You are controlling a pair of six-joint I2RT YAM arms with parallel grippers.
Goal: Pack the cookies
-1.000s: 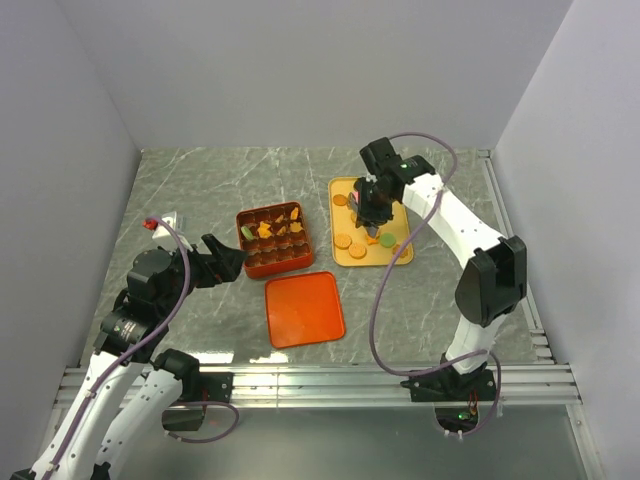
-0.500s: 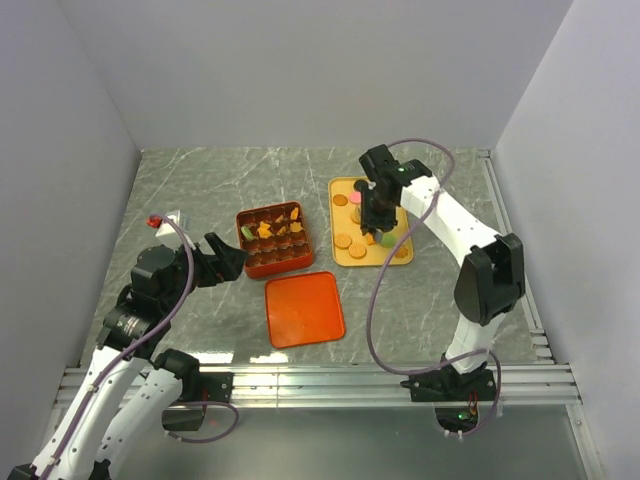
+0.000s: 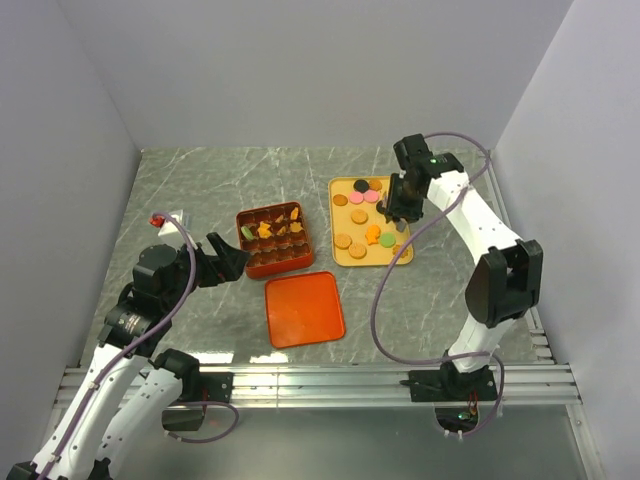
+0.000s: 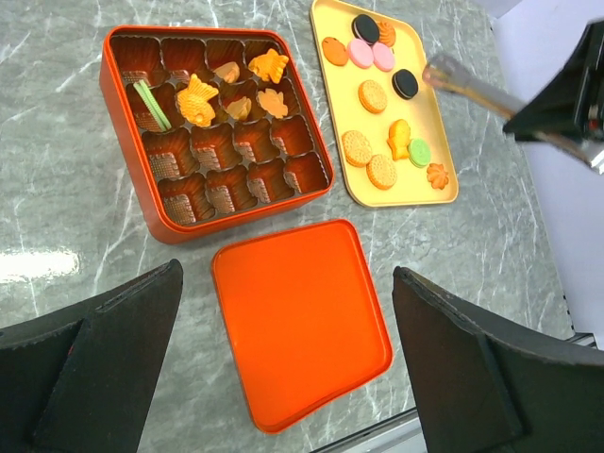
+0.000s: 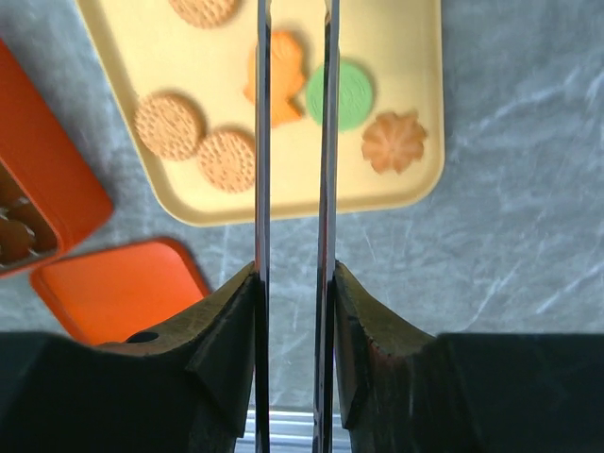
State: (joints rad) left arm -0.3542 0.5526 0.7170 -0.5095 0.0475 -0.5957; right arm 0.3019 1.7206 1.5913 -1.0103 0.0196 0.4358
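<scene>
Several cookies (image 3: 360, 215) lie on a yellow tray (image 3: 403, 258): tan rounds, pink, black, a green one (image 5: 344, 94), an orange fish (image 5: 283, 71) and a flower (image 5: 394, 142). A few more cookies (image 4: 198, 99) sit in cells of the orange-red gridded box (image 3: 273, 240). My right gripper (image 3: 393, 212) hovers over the tray's right side, its two thin blades (image 5: 262, 142) parted by a narrow gap with nothing between them. My left gripper (image 4: 286, 274) stands wide open and empty left of the box.
The orange-red lid (image 3: 304, 308) lies flat on the marble table in front of the box. Grey walls close in the left, back and right sides. A metal rail (image 3: 320, 378) runs along the near edge.
My right gripper has shifted right, from the tray's middle to its right side, uncovering cookies, and its blades have parted a little. The left arm has hardly moved.
</scene>
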